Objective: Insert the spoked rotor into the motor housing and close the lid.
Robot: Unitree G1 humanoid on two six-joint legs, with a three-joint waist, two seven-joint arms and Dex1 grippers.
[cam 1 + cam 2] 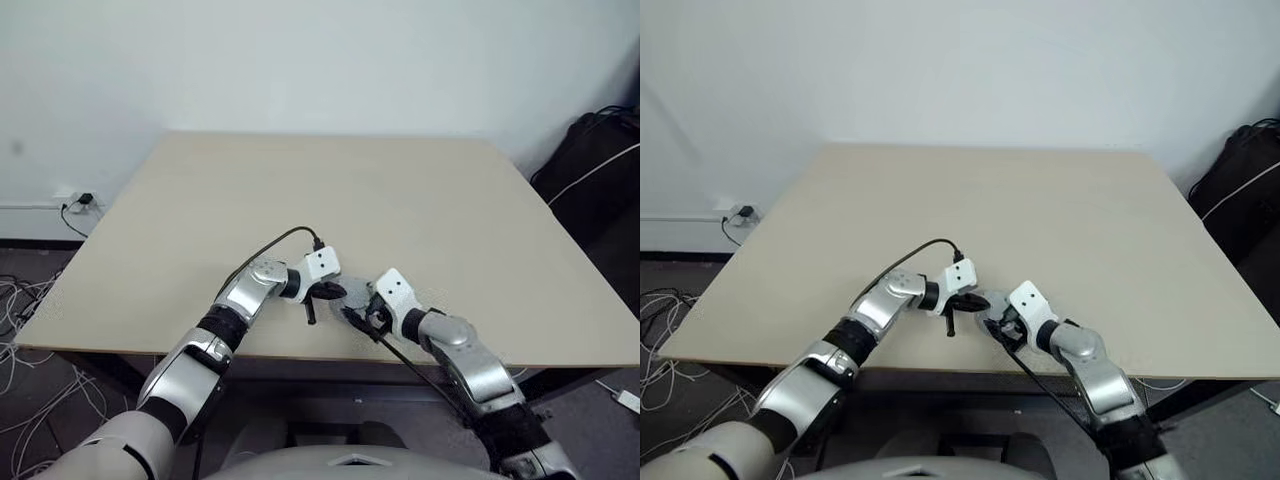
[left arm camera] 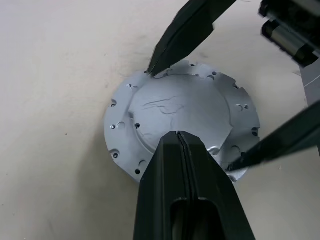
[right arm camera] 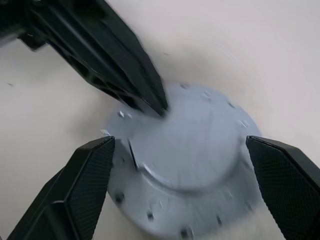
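Pincers are meeting over the lid (image 2: 182,120) near the worktop's (image 1: 420,200) front edge, where you are working both arms in close together. Your left pincer (image 2: 181,142) is sitting with its two black fingers pressed together, holding nothing, its joined tips resting on the lid's raised smooth centre. Your right pincer (image 3: 180,150) is standing spread wide, one finger (image 3: 92,165) just beside one side of the lid's rim and the other finger (image 3: 282,165) just beside the opposite side, with the disc lying between them; whether either pad is actually touching the rim cannot be told.

The lid is lying flat with its smooth face up, a pale silver-grey disc ringed with small holes and notches along its flange. What is sitting beneath the lid cannot be seen. In the head views the lid is showing as a small grey patch between the two white wrist blocks. A black cable (image 1: 270,245) is arching over the worktop behind the lid, running to your left wrist. Beyond the worktop's far right corner from the lid, a dark bag (image 1: 595,170) is leaning by the wall.
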